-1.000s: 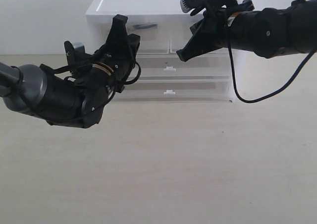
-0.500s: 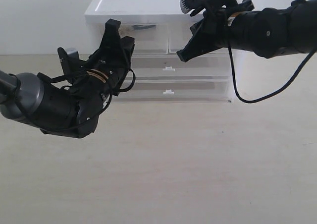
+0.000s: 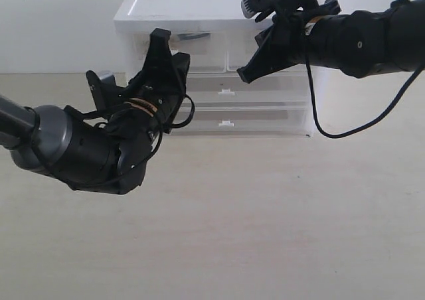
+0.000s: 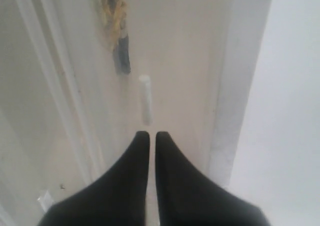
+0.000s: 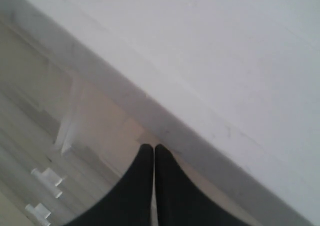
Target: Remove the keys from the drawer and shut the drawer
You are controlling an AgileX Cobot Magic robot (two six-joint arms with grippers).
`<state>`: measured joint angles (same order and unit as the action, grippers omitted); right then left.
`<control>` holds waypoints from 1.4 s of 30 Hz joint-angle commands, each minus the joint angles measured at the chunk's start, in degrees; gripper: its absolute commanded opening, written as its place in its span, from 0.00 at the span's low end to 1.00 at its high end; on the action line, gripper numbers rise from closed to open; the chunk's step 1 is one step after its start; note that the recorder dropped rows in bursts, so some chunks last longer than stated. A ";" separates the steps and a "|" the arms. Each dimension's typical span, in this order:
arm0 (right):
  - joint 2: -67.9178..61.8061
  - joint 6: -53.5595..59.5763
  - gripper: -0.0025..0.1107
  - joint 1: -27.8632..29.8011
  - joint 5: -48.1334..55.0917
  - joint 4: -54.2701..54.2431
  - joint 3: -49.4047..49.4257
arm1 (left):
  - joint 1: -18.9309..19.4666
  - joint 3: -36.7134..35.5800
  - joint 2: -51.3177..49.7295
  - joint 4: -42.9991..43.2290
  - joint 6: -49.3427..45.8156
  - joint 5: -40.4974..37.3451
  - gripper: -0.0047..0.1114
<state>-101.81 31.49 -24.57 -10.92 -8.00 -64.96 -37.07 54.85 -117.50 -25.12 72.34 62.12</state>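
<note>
Pale wooden tabletop (image 3: 265, 233); plain white wall (image 3: 60, 21) behind; soft, even light.

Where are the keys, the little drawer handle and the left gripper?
keys (image 4: 113, 16): left wrist view, gold part.
drawer handle (image 4: 145, 98): left wrist view, its middle.
left gripper (image 4: 149, 136): left wrist view, between fingertips.

A white drawer cabinet (image 3: 199, 8) stands on the pale table (image 3: 265, 220).

Left gripper (image 4: 149, 134) crowds drawer (image 3: 202, 54) front; right gripper (image 5: 153, 147) before cabinet (image 3: 172, 4); tabletop (image 3: 265, 214) free.
</note>
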 commanded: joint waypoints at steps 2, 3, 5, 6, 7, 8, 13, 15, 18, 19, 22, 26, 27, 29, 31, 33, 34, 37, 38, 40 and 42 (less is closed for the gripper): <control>0.01 1.06 0.02 0.74 -3.13 -0.71 -0.97 | -0.34 -1.58 0.19 -0.33 0.04 1.71 0.08; 0.01 1.56 0.02 0.74 -2.94 -0.71 -0.97 | -0.34 -2.26 0.19 -0.33 0.04 2.27 0.08; 0.01 2.14 0.02 0.74 -2.79 -0.71 -0.97 | -0.34 -4.21 0.19 -1.46 0.04 3.34 0.08; 0.01 2.13 0.02 0.74 -2.79 -0.81 -0.97 | -0.34 -5.17 0.19 -1.93 0.04 4.04 0.08; 0.01 2.13 0.02 0.74 -2.89 -0.83 -0.97 | -0.34 -5.87 0.19 -2.44 0.04 4.66 0.08; 0.01 2.02 0.02 0.74 -3.01 -0.83 -0.97 | -0.34 -6.73 0.19 -2.51 0.04 5.47 0.08; 0.01 2.02 0.02 0.74 -3.01 -1.19 -0.97 | -0.14 -6.89 0.19 -1.88 0.31 7.21 0.08; 0.01 2.02 0.02 0.74 -3.01 -1.31 -0.97 | -0.14 -6.43 0.19 -1.88 0.31 7.24 0.08; 0.01 2.02 0.02 0.74 -2.78 -1.56 -0.97 | -0.14 -5.42 0.19 -0.95 0.31 6.95 0.18; 0.01 2.02 0.02 0.74 -2.65 -1.69 -0.97 | -0.14 -4.98 0.19 -0.79 0.31 6.80 0.24; 0.01 2.02 0.02 0.74 -2.65 -1.69 -0.97 | -0.14 -3.94 0.19 -0.79 0.31 5.49 0.43; 0.01 2.02 0.02 0.74 -2.53 -1.71 -0.97 | 0.00 -2.49 0.19 -1.30 0.03 3.46 0.54; 0.01 2.02 0.02 0.74 -2.41 -1.71 -0.97 | 0.15 -2.22 0.19 -1.58 0.03 2.92 0.53; 0.01 2.02 0.02 0.74 -2.42 -1.71 -0.97 | 0.52 -1.54 0.19 -2.24 -0.46 2.00 0.53; 0.01 2.02 0.02 0.74 -2.31 -1.71 -0.97 | 0.62 -0.94 0.19 -3.61 -1.92 1.46 0.53; 0.01 2.02 0.02 0.74 -2.31 -1.71 -0.97 | 0.62 -0.26 0.19 -4.88 -3.24 1.04 0.53; 0.01 2.02 0.02 0.74 -2.31 -1.71 -0.97 | 0.62 -0.02 0.19 -5.72 -3.73 0.70 0.53; 0.01 2.02 0.02 0.74 -2.31 -1.71 -0.97 | 0.73 0.42 0.19 -6.91 -3.87 0.58 0.53; 0.01 2.02 0.02 0.74 -2.31 -1.71 -0.97 | 0.65 0.53 0.19 -6.91 -3.87 0.46 0.53; 0.01 2.02 0.02 0.74 -2.42 -1.71 -0.97 | 0.85 0.53 0.19 -7.02 -3.87 0.30 0.53; 0.01 2.02 0.02 0.74 -2.42 -1.71 -0.97 | 0.98 0.53 0.19 -6.91 -3.87 -0.60 0.53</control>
<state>-101.81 33.44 -24.57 -10.64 -8.65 -64.96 -36.49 55.12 -117.50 -31.41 69.05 62.82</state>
